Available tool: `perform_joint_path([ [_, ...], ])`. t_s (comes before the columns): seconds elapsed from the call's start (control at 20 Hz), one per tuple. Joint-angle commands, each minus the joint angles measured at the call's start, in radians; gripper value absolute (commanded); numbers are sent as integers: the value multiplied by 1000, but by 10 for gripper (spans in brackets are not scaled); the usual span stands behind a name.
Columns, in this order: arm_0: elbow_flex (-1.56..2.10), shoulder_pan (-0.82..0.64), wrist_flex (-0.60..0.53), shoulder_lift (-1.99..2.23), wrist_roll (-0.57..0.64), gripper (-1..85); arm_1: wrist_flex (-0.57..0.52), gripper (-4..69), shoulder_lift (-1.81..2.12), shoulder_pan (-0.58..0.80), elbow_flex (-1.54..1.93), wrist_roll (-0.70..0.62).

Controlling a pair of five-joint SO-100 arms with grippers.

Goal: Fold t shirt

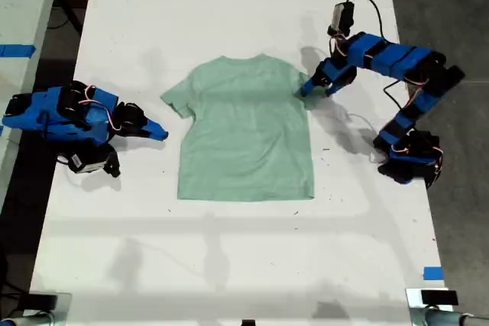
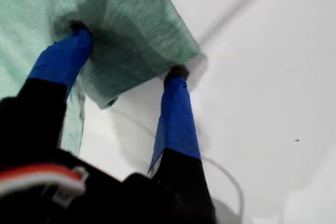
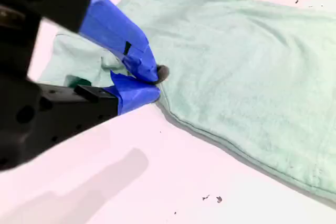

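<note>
White table [image 1: 229, 265], seen from above in the exterior view. The t shirt [image 1: 244, 135] lies flat and unfolded at its middle. Its neck points to the far edge and its hem to the near edge.

First arm [image 1: 397, 59]: base at the exterior view's right, bent at the elbow, forearm reaching in to the shirt's sleeve [image 1: 302, 78] on that side.

Second arm [image 1: 61, 116]: folded low on the table at the exterior view's left, pointing toward the shirt.

My first gripper [image 1: 309, 87] is spread wide and straddles the sleeve. In the first wrist view one finger [image 2: 63, 59] presses its tip onto the cloth. The other finger [image 2: 176, 114] has its tip at the sleeve's edge, by the bare table. The cloth between them lies flat and not pinched.

My second gripper [image 1: 160, 133] is clenched, tips together with nothing between them [image 3: 152, 80]. In the exterior view it sits just beside the shirt's side edge, apart from the cloth.
</note>
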Motion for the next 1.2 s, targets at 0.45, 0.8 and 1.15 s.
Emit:
perform_joint_path([
  [0.45,14,35,-2,3,-31,-1,58,4,-8,17,-153,6],
  [0.8,14,37,-2,3,-32,-1,276,3,-3,-224,-611,-6],
  [1.15,14,41,-2,3,-32,-1,9,8,-307,-555,-882,-86],
])
